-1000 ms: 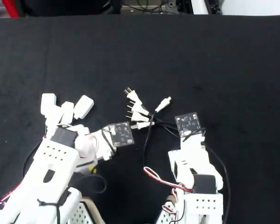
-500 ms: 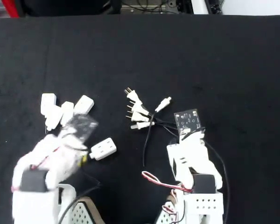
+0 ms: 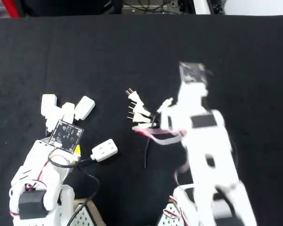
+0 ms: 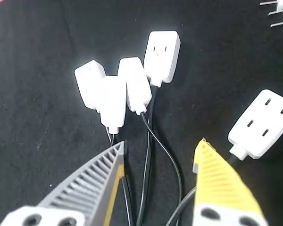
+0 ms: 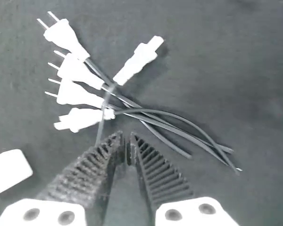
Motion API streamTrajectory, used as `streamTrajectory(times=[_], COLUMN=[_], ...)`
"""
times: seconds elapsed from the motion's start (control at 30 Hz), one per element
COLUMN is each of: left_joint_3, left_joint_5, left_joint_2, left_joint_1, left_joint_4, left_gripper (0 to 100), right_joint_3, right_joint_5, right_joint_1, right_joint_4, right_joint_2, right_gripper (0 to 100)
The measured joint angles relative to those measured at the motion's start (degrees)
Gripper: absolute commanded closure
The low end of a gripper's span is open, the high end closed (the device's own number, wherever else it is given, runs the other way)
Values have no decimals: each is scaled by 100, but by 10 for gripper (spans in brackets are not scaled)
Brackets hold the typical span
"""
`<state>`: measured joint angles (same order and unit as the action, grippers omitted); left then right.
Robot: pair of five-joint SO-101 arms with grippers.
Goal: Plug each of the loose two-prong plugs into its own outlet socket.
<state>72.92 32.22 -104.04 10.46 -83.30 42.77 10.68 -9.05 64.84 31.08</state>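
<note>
On the black worktop [image 3: 236, 56], the loose two-prong plugs [image 5: 75, 92] are lying bundled near its middle, just beyond the right end effector [image 5: 125, 137], whose jaws are pressing together empty. The left end effector [image 4: 161, 142] is hanging partly open near the outlet sockets [image 4: 127, 84].

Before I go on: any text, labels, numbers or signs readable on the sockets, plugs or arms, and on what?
No text can be read in any view.
The outlet sockets: plain white, slots only, no print.
The three-way socket: slots only, no print.
The plugs: no marking visible.
The black board on the left arm: pale specks, too small to read.
</note>
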Motion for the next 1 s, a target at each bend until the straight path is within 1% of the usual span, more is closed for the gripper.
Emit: streamTrajectory(times=[0.13, 0.17, 0.2, 0.3, 0.37, 0.43, 0.53, 0.6, 0.67, 0.8, 1.0], left_joint_3=[149, 229, 352, 905, 1248, 1565, 1960, 2057, 2119, 2224, 2295], left_joint_5=[-18, -35, -35, -149, -229, -246, -246, -229, -97, 35, 88], left_joint_2=[-9, -9, -9, -9, 0, 0, 0, 9, 9, 9, 9], left_joint_1=[0, 0, 0, 53, 185, 299, 352, 352, 352, 352, 220], left_joint_4=[167, 255, 360, 782, 1029, 1204, 1389, 1459, 1477, 1477, 1477], left_gripper=[762, 762, 762, 762, 762, 762, 762, 762, 762, 762, 762], right_joint_3=[-1284, -1582, -1855, -2567, -3015, -3429, -3824, -3974, -4079, -4088, -4088], right_joint_5=[633, 651, 642, 26, -44, 281, 1116, 1723, 2171, 2734, 3112], right_joint_1=[-343, -457, -589, -993, -1081, -1081, -1073, -1116, -1125, -1116, -1108], right_joint_4=[149, 211, 290, 519, 747, 1046, 1389, 1512, 1574, 1662, 1873], right_joint_2=[-1644, -1978, -2295, -3147, -3640, -4079, -4695, -4976, -5143, -5231, -5231], right_gripper=[975, 975, 975, 975, 975, 976, 977, 977, 977, 976, 976])
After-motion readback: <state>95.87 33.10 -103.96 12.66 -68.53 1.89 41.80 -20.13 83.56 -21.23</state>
